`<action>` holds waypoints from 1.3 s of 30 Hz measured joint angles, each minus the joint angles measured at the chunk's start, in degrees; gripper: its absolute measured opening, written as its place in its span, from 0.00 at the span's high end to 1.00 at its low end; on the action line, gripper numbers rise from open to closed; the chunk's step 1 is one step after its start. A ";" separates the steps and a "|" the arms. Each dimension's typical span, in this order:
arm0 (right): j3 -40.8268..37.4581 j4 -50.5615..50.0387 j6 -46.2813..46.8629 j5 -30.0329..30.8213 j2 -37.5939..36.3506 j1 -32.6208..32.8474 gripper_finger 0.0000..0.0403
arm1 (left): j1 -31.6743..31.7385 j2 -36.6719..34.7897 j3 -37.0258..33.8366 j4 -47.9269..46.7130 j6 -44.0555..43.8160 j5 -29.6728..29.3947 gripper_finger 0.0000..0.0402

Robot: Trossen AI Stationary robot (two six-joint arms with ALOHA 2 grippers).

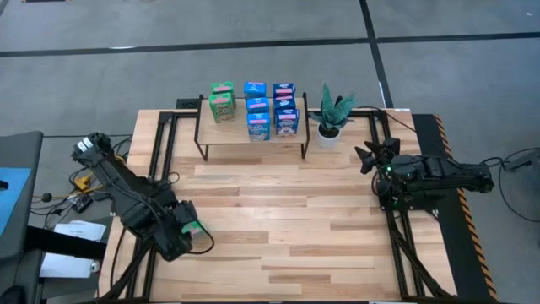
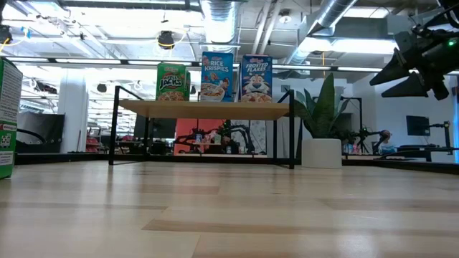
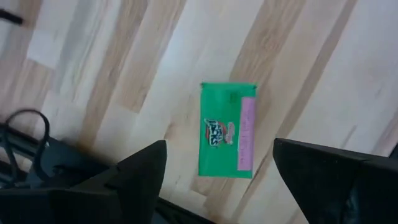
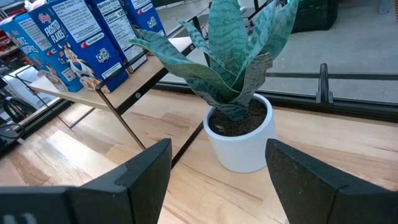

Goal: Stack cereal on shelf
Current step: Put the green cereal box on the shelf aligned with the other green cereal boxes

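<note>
Several small cereal boxes, blue (image 1: 258, 125) and green (image 1: 222, 103), stand on the low light-wood shelf (image 1: 253, 140) at the table's far side; they also show in the low view (image 2: 217, 76). One green cereal box (image 3: 226, 130) rests on the table near the left edge; it also shows at the low view's left edge (image 2: 7, 118). My left gripper (image 3: 219, 150) is open above this box, one finger to each side, apart from it; it also shows in the high view (image 1: 187, 228). My right gripper (image 1: 369, 157) is open and empty above the table's right side, facing the plant.
A potted green plant in a white pot (image 4: 239, 134) stands on the table just right of the shelf, in front of my right gripper (image 4: 217, 155). Black frame rails (image 1: 160, 152) run along the table's left and right sides. Bare wood (image 1: 287, 219) lies between the arms.
</note>
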 joint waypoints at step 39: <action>0.02 -0.26 0.02 0.37 0.00 -0.02 0.29 | -5.07 0.37 -11.21 10.84 -4.30 -1.03 0.51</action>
